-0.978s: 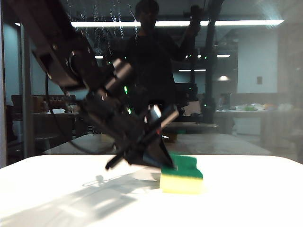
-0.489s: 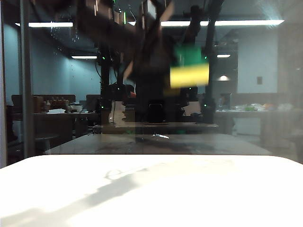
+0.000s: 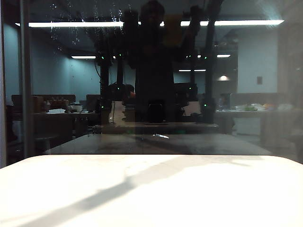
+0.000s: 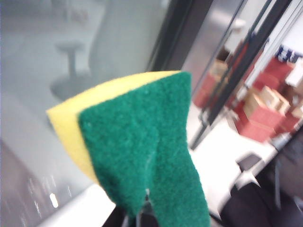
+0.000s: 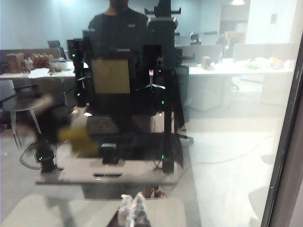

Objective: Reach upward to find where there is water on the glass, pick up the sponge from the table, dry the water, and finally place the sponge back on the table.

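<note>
One soft, light sponge [image 4: 137, 151] is pinched at its end by the left gripper [image 4: 144, 218], probably squashing easily; the right gripper [image 5: 133, 208], near the glass [image 5: 227, 142], looks closed.

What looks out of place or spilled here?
Water runs in thin streaks and droplets down the upper left of the glass. The sponge is off the table, pinched in the shut left claw and bent by the squeeze. Nothing looks damaged.
</note>
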Available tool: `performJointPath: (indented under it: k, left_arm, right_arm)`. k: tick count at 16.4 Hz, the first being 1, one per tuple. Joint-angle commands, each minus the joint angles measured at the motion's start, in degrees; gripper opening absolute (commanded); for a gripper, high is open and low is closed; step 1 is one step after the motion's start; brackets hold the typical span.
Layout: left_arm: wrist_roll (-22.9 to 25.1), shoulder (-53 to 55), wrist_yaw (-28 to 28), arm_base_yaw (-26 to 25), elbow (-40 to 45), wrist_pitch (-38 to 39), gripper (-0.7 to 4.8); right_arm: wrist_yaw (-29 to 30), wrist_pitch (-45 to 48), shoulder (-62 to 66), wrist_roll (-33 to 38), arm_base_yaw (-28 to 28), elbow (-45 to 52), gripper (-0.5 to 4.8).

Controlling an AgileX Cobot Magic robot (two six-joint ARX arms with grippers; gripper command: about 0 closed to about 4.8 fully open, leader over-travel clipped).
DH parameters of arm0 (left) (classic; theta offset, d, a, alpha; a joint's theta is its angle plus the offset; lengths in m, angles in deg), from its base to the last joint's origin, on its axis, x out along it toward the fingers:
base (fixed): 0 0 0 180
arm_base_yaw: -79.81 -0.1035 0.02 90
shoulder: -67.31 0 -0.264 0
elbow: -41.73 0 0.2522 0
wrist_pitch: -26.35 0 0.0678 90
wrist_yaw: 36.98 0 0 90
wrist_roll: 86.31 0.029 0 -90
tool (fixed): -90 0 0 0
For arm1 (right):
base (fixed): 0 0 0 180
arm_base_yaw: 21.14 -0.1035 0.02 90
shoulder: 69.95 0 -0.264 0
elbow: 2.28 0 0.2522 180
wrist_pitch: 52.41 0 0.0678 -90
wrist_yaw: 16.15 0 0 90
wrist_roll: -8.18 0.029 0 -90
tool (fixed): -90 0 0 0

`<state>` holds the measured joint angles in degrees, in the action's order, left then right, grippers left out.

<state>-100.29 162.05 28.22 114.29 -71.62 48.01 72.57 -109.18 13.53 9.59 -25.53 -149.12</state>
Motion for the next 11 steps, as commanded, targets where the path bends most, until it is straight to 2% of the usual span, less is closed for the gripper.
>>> performJointPath:
  k: [1,3,5,7,11]
  left_arm:
    - [1.8,-0.3,1.7,-0.1,-8.3,1.3,-0.06]
    - [3.1,-0.3,2.6,-0.1,-12.1,1.7,-0.06]
    - [7.0,-0.3,6.9,-0.8,-17.0,3.0,-0.06]
    - [9.4,-0.3,8.3,-2.1,-19.8,3.7,-0.06]
    - [9.5,-0.3,8.4,-8.7,-23.1,1.4,-0.06]
  right_arm:
    - [0.1,0.3,-0.8,-0.1,0.0,-0.2,-0.09]
    - [0.1,0.2,-1.0,-0.1,0.0,-0.2,-0.09]
    - [0.2,0.1,-1.4,-0.1,0.0,-0.2,-0.09]
    - [0.2,-0.1,-1.4,-0.1,0.0,-0.2,-0.09]
    - [0.2,-0.1,-1.4,-0.1,0.0,-0.2,-0.09]
